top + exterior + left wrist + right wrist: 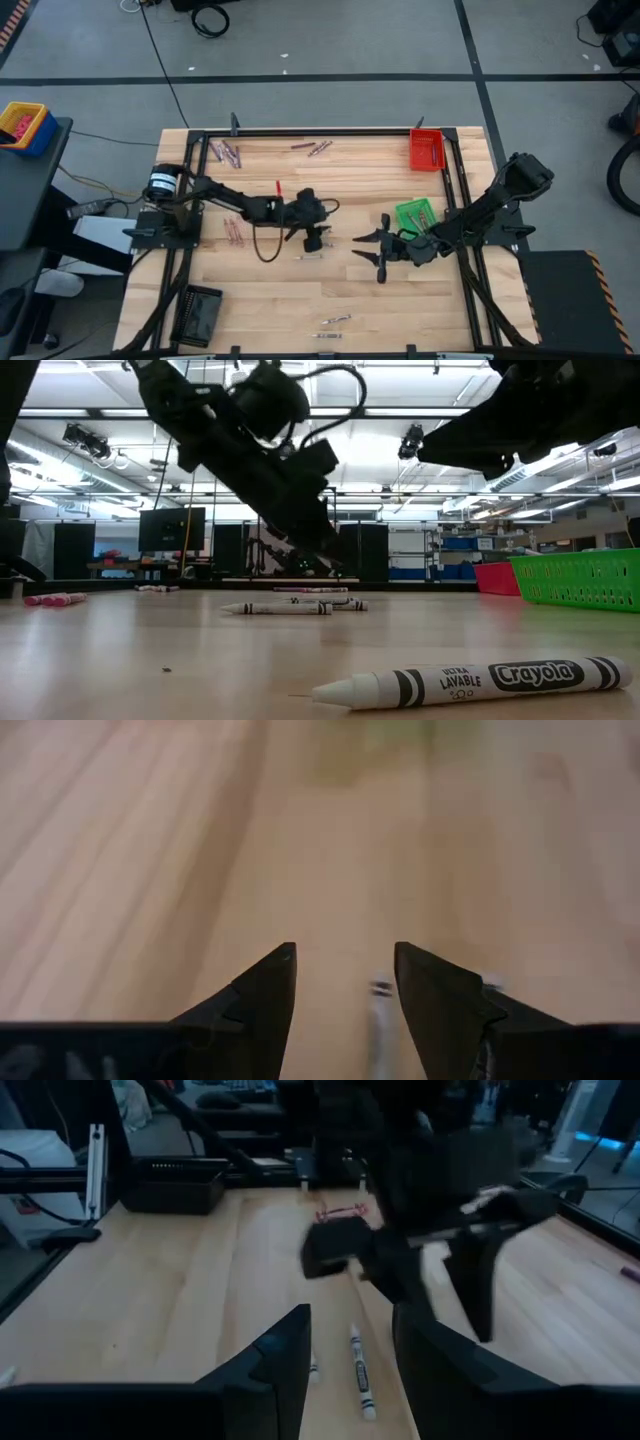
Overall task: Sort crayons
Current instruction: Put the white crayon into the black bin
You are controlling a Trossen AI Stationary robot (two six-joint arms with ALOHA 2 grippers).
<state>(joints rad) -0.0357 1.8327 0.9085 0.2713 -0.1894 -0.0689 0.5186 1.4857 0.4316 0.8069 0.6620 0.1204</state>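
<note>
the left gripper (316,240) hovers with jaws parted and empty just above a pale grey crayon (310,257) lying mid-tabletop (270,300), while the right gripper (372,252) waits close by, jaws partly open and empty too. other crayons lie scattered, some near the far edge (318,148). the likely trouble is a collision between the two grippers, or the thin crayon rolling away under an off-centre pinch.
</note>
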